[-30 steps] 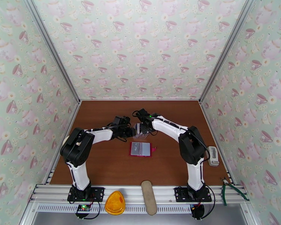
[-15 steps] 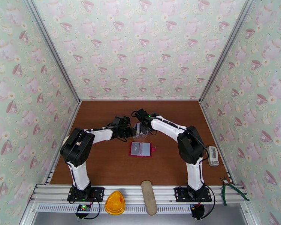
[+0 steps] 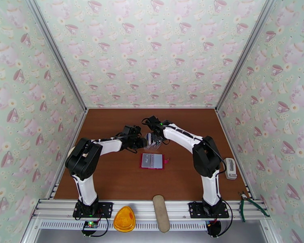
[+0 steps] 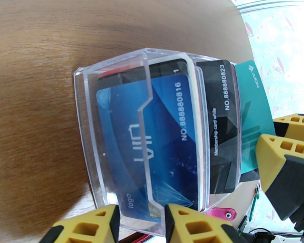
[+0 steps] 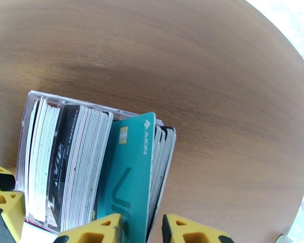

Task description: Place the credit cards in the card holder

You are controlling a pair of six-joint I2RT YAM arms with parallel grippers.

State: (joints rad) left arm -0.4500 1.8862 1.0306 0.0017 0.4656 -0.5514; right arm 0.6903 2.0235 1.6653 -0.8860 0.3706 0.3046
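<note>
The credit cards [image 5: 83,158] stand packed on edge in a clear plastic box [image 4: 111,77] at mid-table; blue and black ones face the left wrist camera. My left gripper [image 4: 142,223] is open at the left side of that box [image 3: 154,146]. One teal card [image 5: 129,171] sticks out of the stack, and my right gripper [image 5: 142,229] is open around its edge; its fingers [image 4: 281,158] show beside the box. Both grippers [image 3: 143,141] [image 3: 152,136] meet over the box. The red card holder [image 3: 152,160] lies open just in front, pale pockets up.
On the front rail lie an orange lump [image 3: 124,219] and a tan oblong pad [image 3: 161,212]. Green-handled pliers [image 3: 249,203] and a white device [image 3: 231,168] sit at the right edge. Patterned walls close in three sides.
My right gripper has edged slightly left and away. The left arm, the box and the wallet have stayed put.
</note>
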